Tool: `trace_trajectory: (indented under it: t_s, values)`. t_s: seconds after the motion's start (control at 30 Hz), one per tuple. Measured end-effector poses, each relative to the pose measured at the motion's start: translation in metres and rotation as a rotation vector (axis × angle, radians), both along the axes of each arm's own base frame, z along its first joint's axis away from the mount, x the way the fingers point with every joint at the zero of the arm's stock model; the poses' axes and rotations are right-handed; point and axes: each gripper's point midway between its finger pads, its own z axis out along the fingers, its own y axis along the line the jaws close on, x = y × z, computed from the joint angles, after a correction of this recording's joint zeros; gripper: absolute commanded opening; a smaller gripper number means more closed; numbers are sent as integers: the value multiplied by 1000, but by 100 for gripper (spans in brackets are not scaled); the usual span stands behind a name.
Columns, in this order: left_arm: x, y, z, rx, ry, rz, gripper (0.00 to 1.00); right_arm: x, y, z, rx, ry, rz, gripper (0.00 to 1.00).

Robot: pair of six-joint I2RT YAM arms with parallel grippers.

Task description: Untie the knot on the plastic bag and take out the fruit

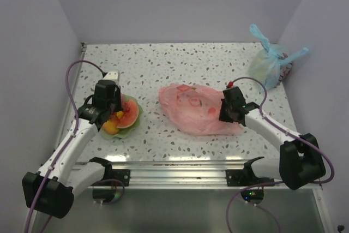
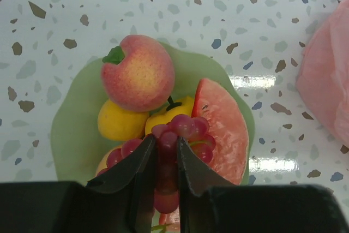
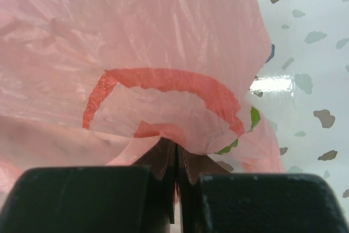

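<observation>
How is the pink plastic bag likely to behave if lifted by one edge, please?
Probably floppy: the pink bag lies flat and crinkled. Likely very light, being thin translucent film. It may slip where the right end effector pinches it.

Colours as I read them from the feeds. Centre: thin crinkly pink translucent plastic bag, printed with red arcs. Left: pale green round bowl holding a pink-yellow blushed peach with a green leaf, a yellow round fruit, a red watermelon slice and a dark red grape cluster. White table top, flecked brown, grey and blue. Far right: light blue translucent bag.
</observation>
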Motion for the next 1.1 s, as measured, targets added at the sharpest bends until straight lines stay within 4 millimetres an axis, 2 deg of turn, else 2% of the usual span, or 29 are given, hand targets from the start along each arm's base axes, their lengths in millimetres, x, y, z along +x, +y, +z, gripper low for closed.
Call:
trace_trajectory:
  t_s: [0.03,0.07,0.1,0.27,0.37,0.53,0.67,0.77,0.93,0.97,1.1]
  values:
    - [1,1,0,14,-3,-11,44,1,0,1,0,-2,0,0]
    - [1,1,0,18,-5,-14,44,1,0,1,0,-3,1,0]
    - [1,1,1,25,-8,-20,53,1,0,2,0,-4,1,0]
    - [0,4,6,47,-23,-36,70,3,1,3,0,-9,0,0]
    - [-3,5,12,48,-44,-41,80,5,0,8,-1,-20,-3,0]
    - [-7,6,22,39,-78,-44,85,15,-1,21,-9,-60,-19,0]
    - [-13,7,30,34,-91,-43,94,25,-3,35,-22,-98,-40,0]
    - [-17,8,49,21,-127,-41,100,37,-4,50,-31,-139,-63,0]
    - [-23,11,105,-14,-254,-24,100,54,-5,63,-37,-178,-107,1]
    - [-26,13,118,-23,-287,-14,100,55,-5,63,-37,-177,-113,5]
    - [-42,26,158,-46,-383,51,100,60,-2,60,-26,-161,-139,51]
